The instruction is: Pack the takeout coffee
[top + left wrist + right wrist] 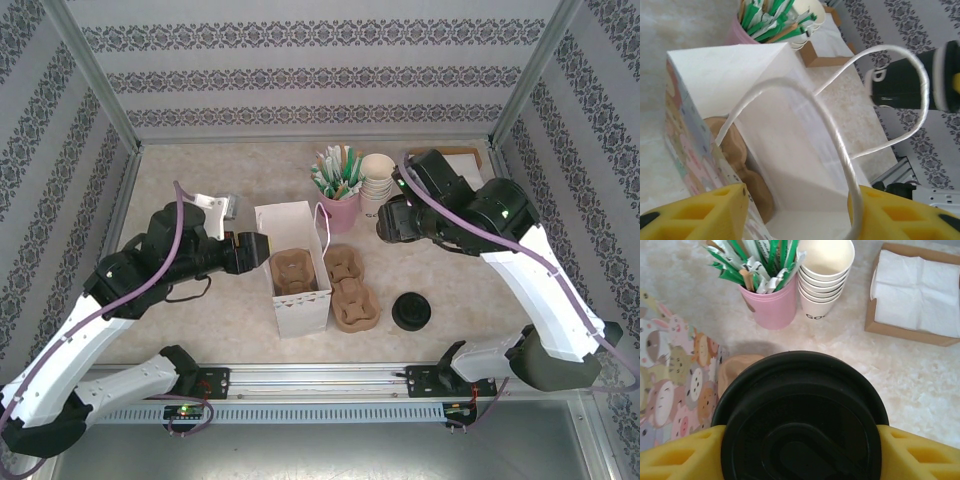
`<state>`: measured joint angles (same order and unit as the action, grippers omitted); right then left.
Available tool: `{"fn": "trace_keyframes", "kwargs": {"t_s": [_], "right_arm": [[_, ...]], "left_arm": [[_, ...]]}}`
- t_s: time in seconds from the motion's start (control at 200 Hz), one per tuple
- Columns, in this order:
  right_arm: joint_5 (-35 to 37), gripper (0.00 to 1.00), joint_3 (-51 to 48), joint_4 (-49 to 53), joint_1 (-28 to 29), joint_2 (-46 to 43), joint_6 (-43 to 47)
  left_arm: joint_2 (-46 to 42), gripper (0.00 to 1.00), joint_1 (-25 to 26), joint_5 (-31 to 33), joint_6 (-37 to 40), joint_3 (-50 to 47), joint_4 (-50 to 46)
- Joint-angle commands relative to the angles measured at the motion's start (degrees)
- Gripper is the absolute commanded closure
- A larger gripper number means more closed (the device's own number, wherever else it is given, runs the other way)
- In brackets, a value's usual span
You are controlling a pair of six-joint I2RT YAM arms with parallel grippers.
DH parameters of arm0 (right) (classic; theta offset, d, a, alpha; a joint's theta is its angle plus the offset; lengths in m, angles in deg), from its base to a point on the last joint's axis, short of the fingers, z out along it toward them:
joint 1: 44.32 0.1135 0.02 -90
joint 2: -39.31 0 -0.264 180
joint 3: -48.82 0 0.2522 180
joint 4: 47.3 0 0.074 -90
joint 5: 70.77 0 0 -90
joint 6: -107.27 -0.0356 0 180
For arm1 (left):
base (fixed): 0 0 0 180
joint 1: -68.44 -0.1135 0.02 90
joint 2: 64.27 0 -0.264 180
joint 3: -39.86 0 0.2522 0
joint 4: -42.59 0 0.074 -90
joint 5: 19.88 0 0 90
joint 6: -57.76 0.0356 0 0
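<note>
Nearest the arm bases, at lower centre of the top view, a spare lid [411,312] lay flat on the table [200,320]. Just left of it sat a loose carrier stack [350,290], touching the paper bag [300,315].

The bag stood upright with its mouth facing up. The long side of its opening ran from the near edge towards the back wall. A cup carrier [297,272] lay flat on the bag floor, its length along the same line, judged ready to receive cups.

At the bag's left side the left gripper [797,212] had its jaws apart, one on either side of the near handle [790,87], with nothing pinched. This placement was judged a way to steady the bag or hold it open.

Right of centre, the right gripper [800,455] was clamped on the lidded cup [800,405], beside the bag and not yet in it. The cup's axis was vertical and its lid faced up at the wrist camera, which was judged to keep the drink level. The cup body itself showed in the left wrist view.

Farther back stood a pink cup [338,210] of stirrers and a cup stack [377,180], and at upper right a napkin box [900,332].
</note>
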<state>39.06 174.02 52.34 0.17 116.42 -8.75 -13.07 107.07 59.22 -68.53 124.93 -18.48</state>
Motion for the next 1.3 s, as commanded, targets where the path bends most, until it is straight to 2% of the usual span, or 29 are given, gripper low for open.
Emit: {"fn": "trace_keyframes", "kwargs": {"t_s": [0.0,0.13,0.43,0.724,1.044,1.294], "right_arm": [[3.1,0.32,4.5,3.8,2.3,0.6,-1.7],[2.2,0.32,8.0,2.6,4.1,0.4,-1.1],[1.1,0.34,14.8,-0.6,7.7,-0.3,-0.3],[0.9,0.35,16.7,-8.4,8.2,-2.0,0.8],[-1.1,0.35,18.3,-15.0,12.7,2.9,0.3],[3.1,0.35,20.6,-19.5,19.0,7.5,-0.5]], "left_arm": [[-1.8,0.45,0.6,2.0,-2.4,-2.5,2.3],[-2.2,0.49,0.6,2.2,-3.7,-4.7,3.3],[-5.6,0.66,0.6,3.1,-10.1,-8.9,8.1],[-8.3,0.78,0.6,2.1,-16.5,-12.1,12.1],[-9.2,0.78,0.6,2.6,-19.2,-13.4,13.4],[-9.3,0.75,0.6,3.1,-19.6,-13.4,13.6]]}}
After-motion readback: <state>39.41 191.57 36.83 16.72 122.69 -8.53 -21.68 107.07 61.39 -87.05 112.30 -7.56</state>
